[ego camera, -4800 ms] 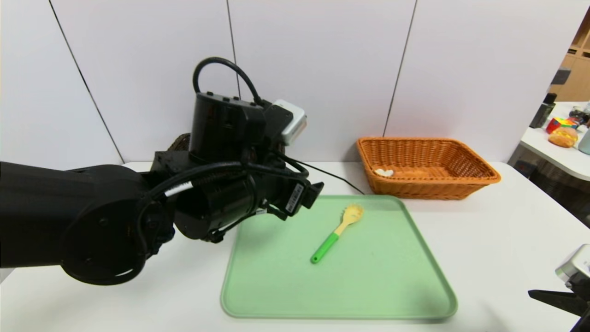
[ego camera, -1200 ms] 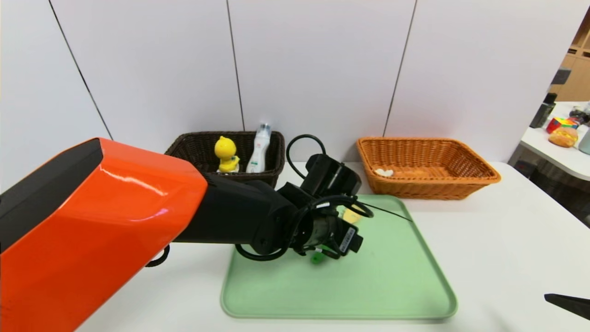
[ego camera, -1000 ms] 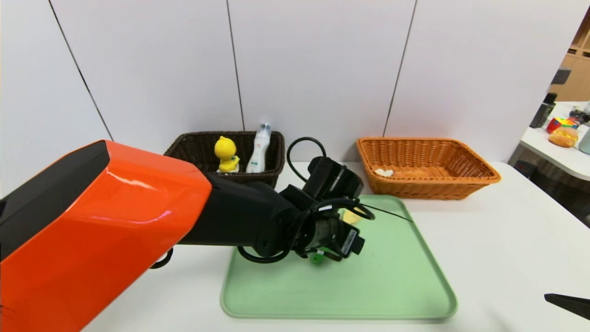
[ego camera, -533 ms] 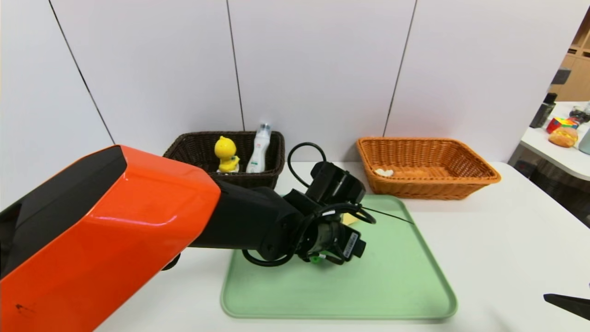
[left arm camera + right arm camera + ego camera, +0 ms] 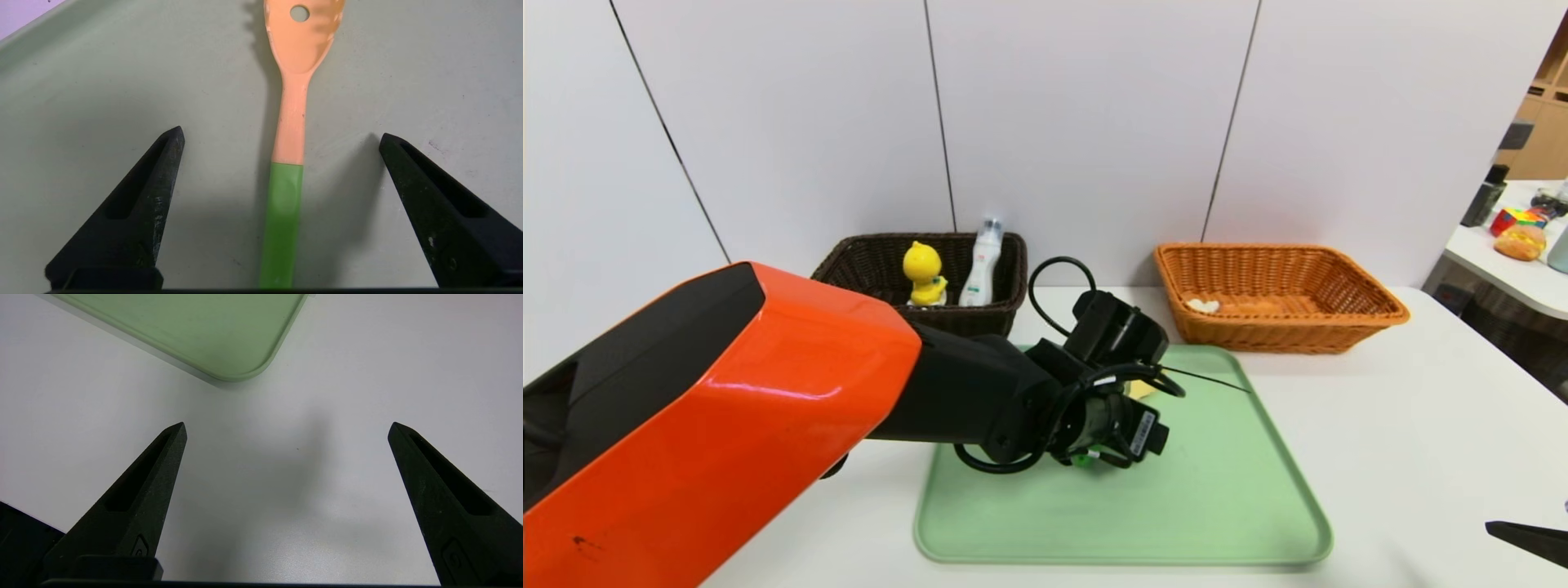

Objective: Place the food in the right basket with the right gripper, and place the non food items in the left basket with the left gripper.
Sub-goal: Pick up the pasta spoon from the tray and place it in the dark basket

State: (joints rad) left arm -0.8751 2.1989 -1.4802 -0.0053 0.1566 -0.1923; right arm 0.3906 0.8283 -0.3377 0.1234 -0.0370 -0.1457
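Spoon [image 5: 288, 134]: orange head, green handle, on my pale green tray [image 5: 1217, 506]. Behind tray: dark brown basket [image 5: 866, 265] w/ yellow duck [image 5: 923, 273], white bottle [image 5: 980, 261]; orange woven basket [image 5: 1278, 298].

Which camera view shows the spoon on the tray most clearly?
The left wrist view: the spoon lies unobstructed, centred between the open left gripper. The head view shows only small bits beside the arm. The right wrist view shows none.

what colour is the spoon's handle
Green handle, with a peach-orange neck and head; the left wrist view shows it best.
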